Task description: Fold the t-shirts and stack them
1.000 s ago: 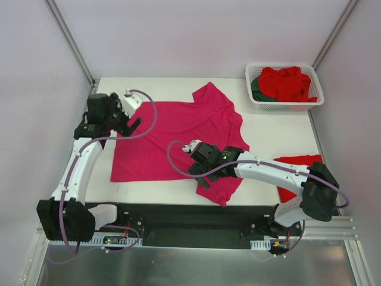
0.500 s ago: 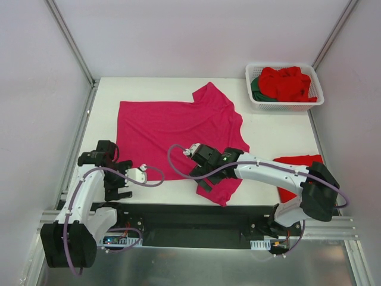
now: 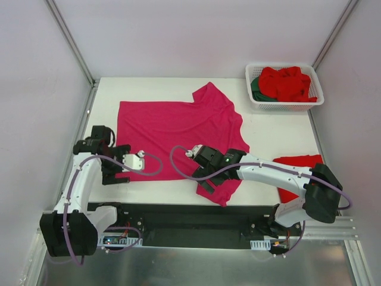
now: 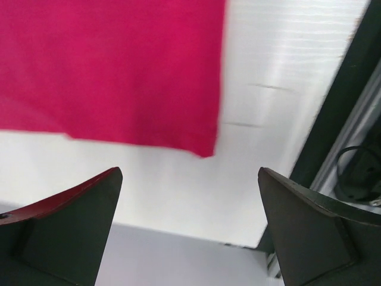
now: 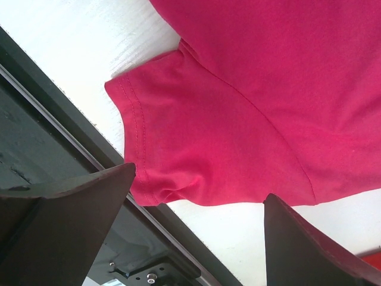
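The magenta-pink t-shirt [image 3: 172,131] lies spread flat on the white table [image 3: 271,134], with one sleeve toward the far side and the other reaching the near edge. That near sleeve [image 5: 196,137] sits right under the right gripper [image 3: 205,180]. In the right wrist view its stitched cuff lies just ahead of the gap between the two dark fingers [image 5: 71,208], which stand wide apart and grasp nothing. Whether they touch the cloth cannot be told. To one side of the cuff runs the black rail [image 5: 36,149] at the table's edge.

The left gripper [image 3: 117,171] hovers at the shirt's hem corner [image 4: 205,149]. Its jaws are also spread wide and empty, and the corner shows just ahead of the fingertips with bare table around it. The cloth is slightly blurred in that view.

Well apart from both grippers, far off beyond the right one, a white slotted basket [image 3: 280,106] holds bright red shirts [image 3: 287,82] with a dark green shirt [image 3: 256,88] tucked beside them. Another red shirt [image 3: 297,161] lies on the table behind the right gripper — partly hidden by that arm.
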### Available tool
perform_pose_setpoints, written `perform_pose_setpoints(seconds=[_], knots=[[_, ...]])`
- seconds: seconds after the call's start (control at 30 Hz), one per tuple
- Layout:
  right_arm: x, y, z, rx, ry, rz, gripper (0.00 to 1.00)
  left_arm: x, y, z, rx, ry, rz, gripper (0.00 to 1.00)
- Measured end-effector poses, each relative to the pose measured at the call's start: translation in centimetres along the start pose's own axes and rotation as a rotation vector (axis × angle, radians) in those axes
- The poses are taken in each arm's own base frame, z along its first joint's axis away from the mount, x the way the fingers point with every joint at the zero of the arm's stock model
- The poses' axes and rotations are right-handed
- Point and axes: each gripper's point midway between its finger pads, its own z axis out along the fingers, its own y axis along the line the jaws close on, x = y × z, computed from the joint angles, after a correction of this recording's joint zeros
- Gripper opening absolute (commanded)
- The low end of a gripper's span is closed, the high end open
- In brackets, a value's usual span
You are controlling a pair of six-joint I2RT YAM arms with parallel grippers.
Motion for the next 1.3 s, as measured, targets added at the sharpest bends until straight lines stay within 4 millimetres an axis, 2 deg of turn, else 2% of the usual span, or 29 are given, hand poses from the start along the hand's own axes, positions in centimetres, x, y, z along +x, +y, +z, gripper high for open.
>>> perform_pose_setpoints(seconds=[0.07, 0.2, 0.27, 0.33, 0.43, 0.6, 0.83, 0.9, 1.0, 1.1, 1.2, 1.3], knots=[[0.1, 0.0, 0.0, 0.000, 0.002, 0.000, 0.96, -0.6, 2.0, -2.2, -0.062, -0.002, 0.007, 0.99], [0.1, 0.0, 0.1, 0.000, 0.003, 0.000, 0.96, -2.1, 7.6, -8.0, -0.263, -0.033, 0.012, 0.99], [0.1, 0.1, 0.1, -0.002, 0.003, 0.000, 0.96, -2.3, 9.7, -9.9, -0.340, -0.044, 0.015, 0.99], [0.1, 0.1, 0.2, -0.004, 0.006, 0.000, 0.96, -1.8, 11.5, -10.2, -0.362, -0.044, 0.003, 0.99], [0.2, 0.2, 0.4, -0.006, 0.011, -0.001, 0.96, -1.2, 14.2, -9.1, -0.320, -0.056, -0.025, 0.99], [0.0, 0.3, 0.5, -0.008, 0.004, 0.008, 0.96, 0.1, 20.8, -6.0, -0.279, -0.073, -0.048, 0.99], [0.0, 0.6, 0.7, -0.009, 0.010, 0.010, 0.96, 1.2, 32.1, -5.3, -0.384, -0.046, -0.023, 0.99], [0.1, 0.7, 1.0, -0.007, 0.020, 0.008, 0.96, 1.4, 34.6, -4.7, -0.408, -0.029, -0.008, 0.99], [0.2, 0.8, 1.3, -0.002, 0.038, 0.009, 0.96, 1.4, 37.1, -2.9, -0.409, -0.007, 0.010, 0.99], [0.1, 0.8, 1.1, 0.001, 0.038, 0.013, 0.96, 1.6, 39.2, -0.1, -0.395, 0.008, 0.020, 0.99], [-0.2, 0.6, 0.8, 0.007, 0.035, 0.019, 0.96, 2.3, 39.4, 3.2, -0.348, 0.029, 0.016, 0.99], [-0.2, 0.4, 0.7, 0.017, 0.037, 0.020, 0.96, 2.8, 38.8, 5.4, -0.298, 0.033, 0.005, 0.99]])
